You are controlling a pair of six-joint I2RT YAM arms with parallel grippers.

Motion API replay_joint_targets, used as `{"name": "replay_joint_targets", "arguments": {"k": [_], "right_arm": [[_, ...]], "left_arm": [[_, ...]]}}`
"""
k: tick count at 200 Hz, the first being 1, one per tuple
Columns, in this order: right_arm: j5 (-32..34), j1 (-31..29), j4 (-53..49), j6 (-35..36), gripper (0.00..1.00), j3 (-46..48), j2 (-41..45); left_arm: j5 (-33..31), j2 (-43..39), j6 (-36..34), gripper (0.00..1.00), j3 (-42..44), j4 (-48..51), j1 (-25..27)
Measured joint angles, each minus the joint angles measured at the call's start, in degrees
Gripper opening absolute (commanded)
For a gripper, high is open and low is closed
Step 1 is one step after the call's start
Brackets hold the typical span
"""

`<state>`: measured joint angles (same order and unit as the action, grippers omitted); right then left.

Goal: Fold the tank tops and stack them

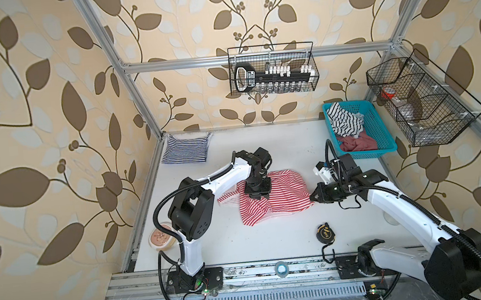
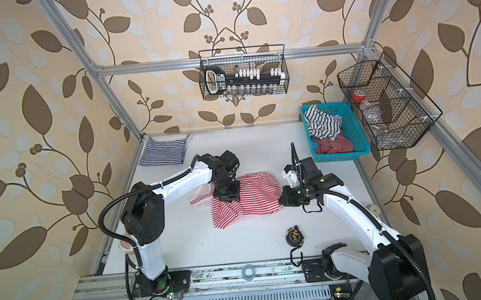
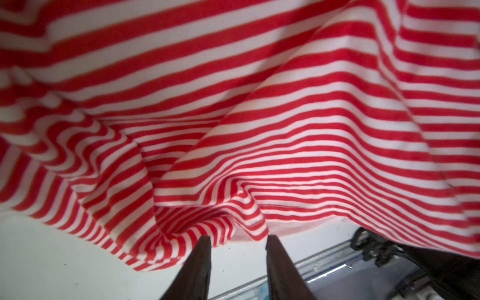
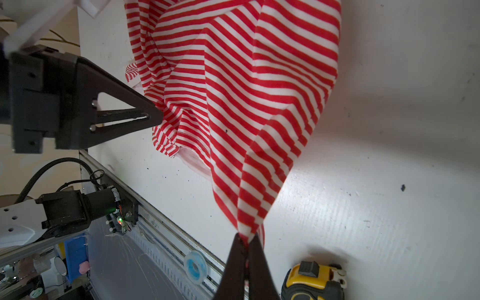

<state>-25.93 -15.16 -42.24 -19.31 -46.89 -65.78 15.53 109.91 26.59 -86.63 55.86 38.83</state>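
Over white table (image 1: 236, 247), right hand (image 4: 245, 237) pinches red-striped top (image 4: 233, 91).

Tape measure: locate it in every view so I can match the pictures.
Top view: tape measure on the white table, between the red-and-white tank top and the front rail.
Top view: same spot.
Left wrist: not in it.
Right wrist: on the table, beside the right gripper pinching the tank top.
Shared landmark: the tank top.

Left wrist view's edges cut off the red-and-white tank top (image 3: 259, 104).
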Motion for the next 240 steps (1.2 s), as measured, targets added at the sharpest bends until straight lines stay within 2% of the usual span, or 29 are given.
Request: {"name": "replay_joint_targets", "arguments": {"k": [30,102,141,182,203,222,240], "right_arm": [[0.0,0.0,0.9,-0.2,0.00,1.3,0.0],[-0.5,0.0,2.4,-0.2,0.00,2.4,-0.5],[-0.5,0.0,3.2,-0.2,0.00,2.9,-0.5],[-0.9,0.2,3.9,-0.6,0.00,4.4,-0.5],[-1.1,0.4,4.2,-0.7,0.00,4.9,-0.3],[-1.3,0.9,4.3,-0.7,0.00,5.3,-0.2],[-1.3,1.1,4.3,-0.7,0.00,5.3,-0.1]], "left_arm": [[-2.7,0.5,-1.2,0.36,-0.1,4.2,1.0],[-4.1,0.8,-1.0,0.52,2.3,5.9,1.3],[-4.0,2.8,-0.9,0.53,0.9,5.9,2.1],[-4.1,4.7,-0.8,0.43,0.8,6.6,3.3],[-4.3,5.1,-0.8,0.27,0.9,6.9,3.6],[-5.2,5.1,-0.5,0.23,1.1,7.1,3.6],[-5.8,5.1,-0.5,0.12,1.1,7.1,3.6]]}}
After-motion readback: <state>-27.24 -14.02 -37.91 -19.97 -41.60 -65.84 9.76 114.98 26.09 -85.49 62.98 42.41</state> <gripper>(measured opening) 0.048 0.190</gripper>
